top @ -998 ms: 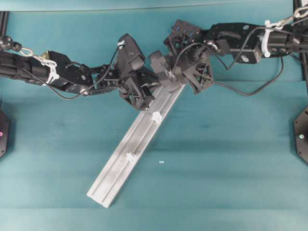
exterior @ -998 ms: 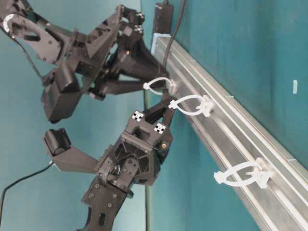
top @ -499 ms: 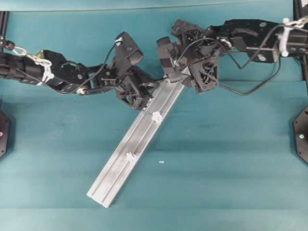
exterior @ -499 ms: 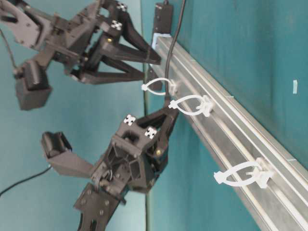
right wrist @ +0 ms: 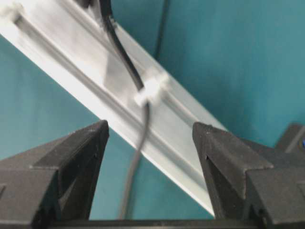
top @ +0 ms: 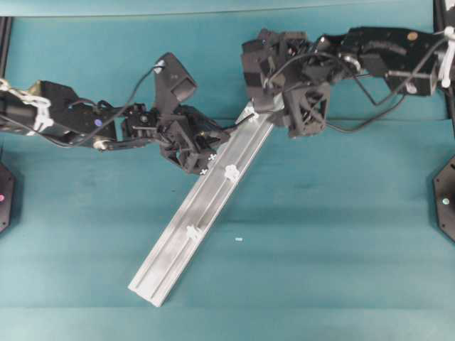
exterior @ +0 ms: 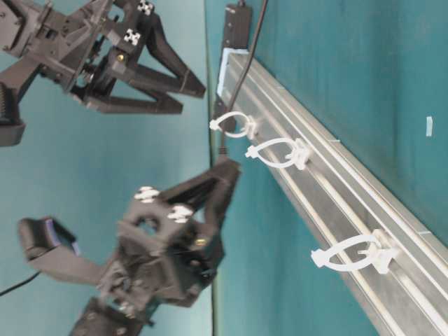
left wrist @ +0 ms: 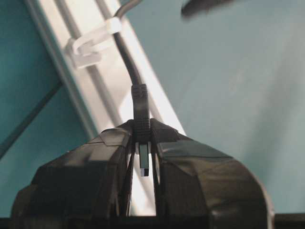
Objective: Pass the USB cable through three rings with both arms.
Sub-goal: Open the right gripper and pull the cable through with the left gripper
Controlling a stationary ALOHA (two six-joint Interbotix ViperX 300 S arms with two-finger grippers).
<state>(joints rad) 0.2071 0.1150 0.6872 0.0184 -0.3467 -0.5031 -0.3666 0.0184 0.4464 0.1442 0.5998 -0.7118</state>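
Observation:
The USB cable's plug (left wrist: 141,118) is pinched in my left gripper (left wrist: 142,139), which is shut on it beside the silver rail (top: 186,234). From the plug the black cable (exterior: 234,91) runs up through the first ring (exterior: 234,124) toward the hub (exterior: 238,24). The second ring (exterior: 280,152) and third ring (exterior: 353,255) hold nothing. In the overhead view my left gripper (top: 222,136) sits left of the rail's upper end. My right gripper (right wrist: 150,136) hangs open above the threaded ring (right wrist: 151,90), with the cable (right wrist: 136,162) passing untouched between its fingers.
The rail lies diagonally on the teal table (top: 341,234), from upper centre to lower left. A small white scrap (top: 238,239) lies right of it. The right arm (top: 377,57) with its own looping black wiring crowds the rail's upper end.
My left gripper has lifted with the plug, still beside the rail. The right gripper has lifted off the rail's upper end, its jaws widening slightly.

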